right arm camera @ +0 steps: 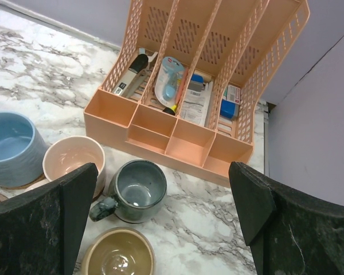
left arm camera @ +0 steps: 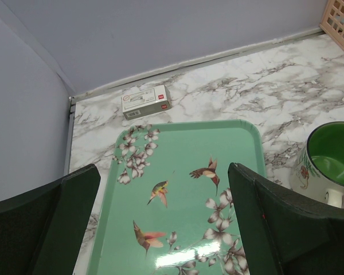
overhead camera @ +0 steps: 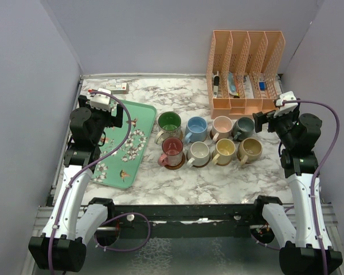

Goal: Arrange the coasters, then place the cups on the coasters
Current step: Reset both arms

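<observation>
Eight cups stand in two rows on the marble table. The back row is green (overhead camera: 169, 121), blue (overhead camera: 196, 127), pink (overhead camera: 222, 126) and dark grey-teal (overhead camera: 243, 127). In front are red (overhead camera: 172, 150), cream (overhead camera: 199, 152), yellow (overhead camera: 225, 150) and tan (overhead camera: 251, 149). Brown coasters show as thin rims under them, as under the red cup (overhead camera: 173, 166) and the blue cup (right arm camera: 11, 186). My left gripper (overhead camera: 116, 116) (left arm camera: 163, 172) hangs open above the tray, holding nothing. My right gripper (overhead camera: 265, 121) (right arm camera: 163, 172) is open and empty above the grey-teal cup (right arm camera: 135, 191).
A mint-green floral tray (overhead camera: 142, 166) (left arm camera: 189, 149) lies at the left, nothing on it. A small white box (overhead camera: 117, 87) (left arm camera: 145, 101) sits behind it. A peach desk organizer (overhead camera: 243, 57) (right arm camera: 178, 132) with stationery stands at the back right. Walls close in both sides.
</observation>
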`<state>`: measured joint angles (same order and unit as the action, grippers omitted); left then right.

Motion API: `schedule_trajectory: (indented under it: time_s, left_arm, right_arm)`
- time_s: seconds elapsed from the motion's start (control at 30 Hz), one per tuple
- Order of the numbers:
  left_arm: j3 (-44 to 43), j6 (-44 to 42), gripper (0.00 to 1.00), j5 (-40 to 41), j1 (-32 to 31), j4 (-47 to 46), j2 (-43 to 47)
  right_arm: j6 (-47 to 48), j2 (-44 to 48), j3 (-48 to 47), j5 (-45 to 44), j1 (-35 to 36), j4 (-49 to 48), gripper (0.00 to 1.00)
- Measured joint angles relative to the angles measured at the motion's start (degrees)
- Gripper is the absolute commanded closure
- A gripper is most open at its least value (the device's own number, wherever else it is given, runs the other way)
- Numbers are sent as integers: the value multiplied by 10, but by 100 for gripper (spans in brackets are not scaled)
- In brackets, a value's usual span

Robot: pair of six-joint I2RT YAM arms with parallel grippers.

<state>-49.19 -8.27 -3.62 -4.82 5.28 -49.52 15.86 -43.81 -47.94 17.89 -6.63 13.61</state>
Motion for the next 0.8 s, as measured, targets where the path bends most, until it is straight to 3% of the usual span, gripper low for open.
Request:
schedule_trajectory:
  time_s: [0.8]
  left_arm:
    - [0,0,2,0,0,0,0]
  right_arm:
    - [1,0,0,21,-1,0,0]
